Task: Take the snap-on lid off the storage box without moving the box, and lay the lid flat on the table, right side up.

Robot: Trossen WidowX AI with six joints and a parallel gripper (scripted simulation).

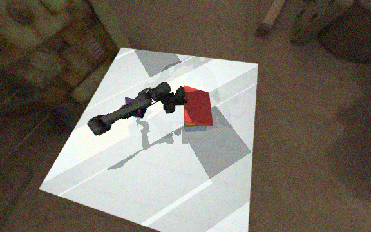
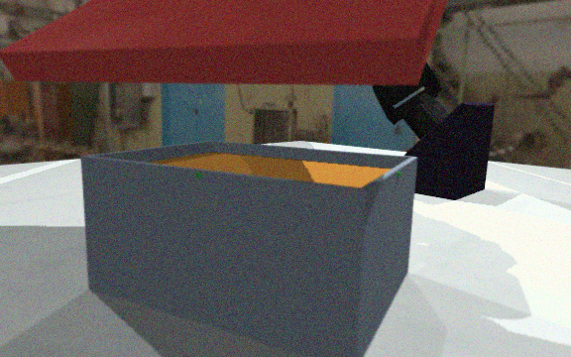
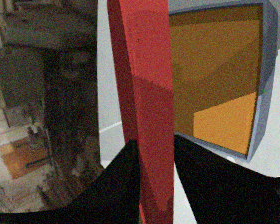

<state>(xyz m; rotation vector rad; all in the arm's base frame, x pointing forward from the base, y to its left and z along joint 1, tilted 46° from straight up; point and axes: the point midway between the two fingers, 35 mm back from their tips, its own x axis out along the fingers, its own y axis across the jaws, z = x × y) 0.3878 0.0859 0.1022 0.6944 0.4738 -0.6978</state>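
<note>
The red lid [image 1: 199, 107] [image 2: 226, 37] [image 3: 155, 112] hangs tilted above the storage box, with a visible gap between its lower edge and the box rim in the exterior view. My gripper [image 1: 184, 96] [image 3: 153, 144] is shut on one edge of the lid, a finger on each side of it in the wrist view. The blue-grey storage box [image 1: 196, 129] [image 2: 226, 238] [image 3: 269, 75] stands upright on the table [image 1: 172, 187], open at the top with its orange inside showing. The lid hides most of the box in the top view.
A dark purple block [image 1: 139, 112] [image 2: 459, 154] stands on the table on the arm's side of the box, partly under the arm [image 1: 124, 111] in the top view. The table's far right edge lies beyond the box. Shadows cross the table top.
</note>
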